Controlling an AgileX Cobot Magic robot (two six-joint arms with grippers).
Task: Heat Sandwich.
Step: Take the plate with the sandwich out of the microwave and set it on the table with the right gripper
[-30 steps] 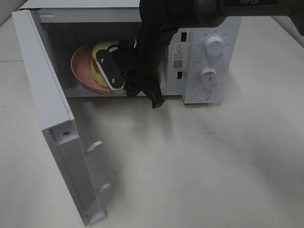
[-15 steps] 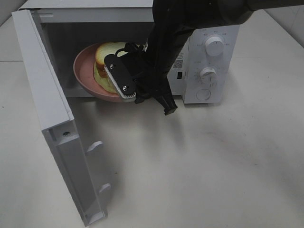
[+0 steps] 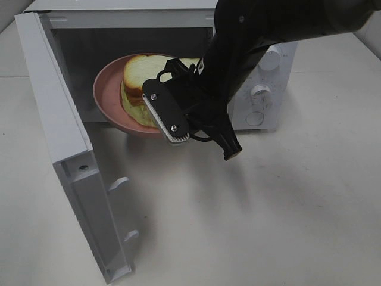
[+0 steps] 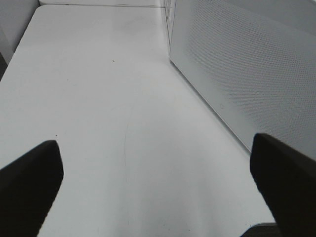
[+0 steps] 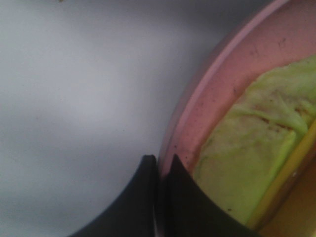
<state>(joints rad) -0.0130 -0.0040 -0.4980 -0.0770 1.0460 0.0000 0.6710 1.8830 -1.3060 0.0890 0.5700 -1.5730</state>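
The white box-shaped microwave oven (image 3: 256,71) is standing at the far side of the pale table (image 3: 268,214) with its hinged white door (image 3: 65,155) swung wide open toward the near left. The square sandwich of white bread with tan crust and pale yellow-green filling (image 3: 140,83) is lying on the round pink plate (image 3: 107,89), and the plate is sitting at the mouth of the oven cavity, its near rim sticking out past the front edge. The door is not shut and the two round white knobs (image 3: 260,92) on the right panel are not being touched, so, as I judge it, the unloading is under way; the plate has come further out than before.

The right hand (image 3: 176,134) is coming in from the far right, its black arm sloping down across the control panel. In the right wrist view its fingers (image 5: 143,197) are pinching the plate's rim, closed tight on it. The left hand (image 4: 158,190) is hanging over bare table left of the door, spread wide and gripping nothing.
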